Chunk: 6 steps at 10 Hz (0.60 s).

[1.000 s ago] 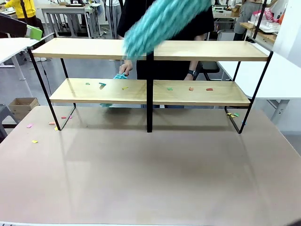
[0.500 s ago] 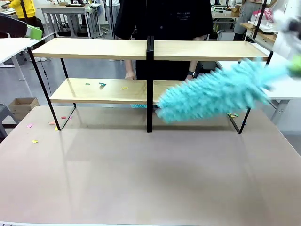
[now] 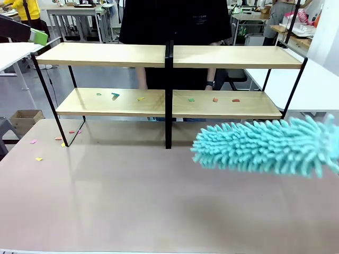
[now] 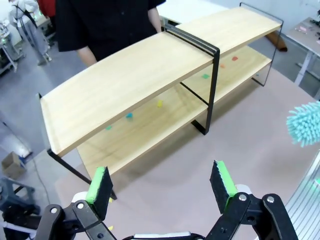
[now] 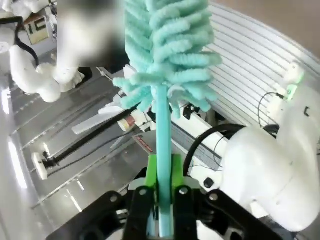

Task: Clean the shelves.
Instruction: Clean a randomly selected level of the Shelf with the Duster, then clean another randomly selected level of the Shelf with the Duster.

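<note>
The shelves (image 3: 106,54) stand at the far side of the table, four light wood boards on a black frame with a central post. Small coloured paper scraps (image 3: 115,95) lie on both lower boards; the upper boards are bare. A fluffy teal duster (image 3: 265,145) hangs over the table in front of the right half of the shelves. My right gripper (image 5: 161,195) is shut on the duster's thin teal handle (image 5: 161,125). My left gripper (image 4: 161,182) is open and holds nothing, high above the table near the left end of the shelves (image 4: 130,75). The duster's tip (image 4: 305,122) shows at that view's right edge.
A person (image 3: 175,21) in black stands close behind the shelves. Loose scraps (image 3: 38,159) lie on the table by the shelves' left foot. White tables stand at the left (image 3: 13,50) and right (image 3: 318,84), with a cardboard box (image 3: 25,120) on the floor at left.
The duster swung from above the upper boards down to the right, past the lower right board, and now hangs lower over the table. The person's hand behind the lower left board has withdrawn.
</note>
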Each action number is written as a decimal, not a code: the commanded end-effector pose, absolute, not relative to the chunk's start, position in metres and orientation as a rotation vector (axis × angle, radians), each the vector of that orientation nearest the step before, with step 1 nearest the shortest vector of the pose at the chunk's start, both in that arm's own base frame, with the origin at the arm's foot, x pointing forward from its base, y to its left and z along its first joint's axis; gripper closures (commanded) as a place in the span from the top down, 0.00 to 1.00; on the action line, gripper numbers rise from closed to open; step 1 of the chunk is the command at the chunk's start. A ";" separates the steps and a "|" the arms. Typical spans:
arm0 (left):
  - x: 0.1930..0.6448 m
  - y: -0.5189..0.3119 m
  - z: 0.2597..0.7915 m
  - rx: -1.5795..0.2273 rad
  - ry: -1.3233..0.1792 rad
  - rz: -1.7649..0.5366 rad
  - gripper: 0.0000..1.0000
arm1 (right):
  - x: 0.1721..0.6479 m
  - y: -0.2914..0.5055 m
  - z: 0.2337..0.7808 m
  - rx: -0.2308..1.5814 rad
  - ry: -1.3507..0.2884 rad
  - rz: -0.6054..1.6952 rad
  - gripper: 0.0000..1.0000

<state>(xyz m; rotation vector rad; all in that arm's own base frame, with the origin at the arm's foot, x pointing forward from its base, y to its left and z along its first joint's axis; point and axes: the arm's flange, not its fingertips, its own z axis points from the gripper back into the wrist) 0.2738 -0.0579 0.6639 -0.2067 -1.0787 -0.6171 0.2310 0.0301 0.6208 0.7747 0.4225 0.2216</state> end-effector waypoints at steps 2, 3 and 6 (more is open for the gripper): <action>0.274 -0.056 0.663 -0.216 -1.081 -0.627 1.00 | 0.238 0.031 0.634 0.784 0.430 0.205 0.12; 0.274 -0.056 0.663 -0.216 -1.081 -0.627 1.00 | 0.238 0.031 0.634 0.784 0.430 0.205 0.12; 0.274 -0.056 0.663 -0.216 -1.081 -0.627 1.00 | 0.238 0.031 0.634 0.784 0.430 0.205 0.12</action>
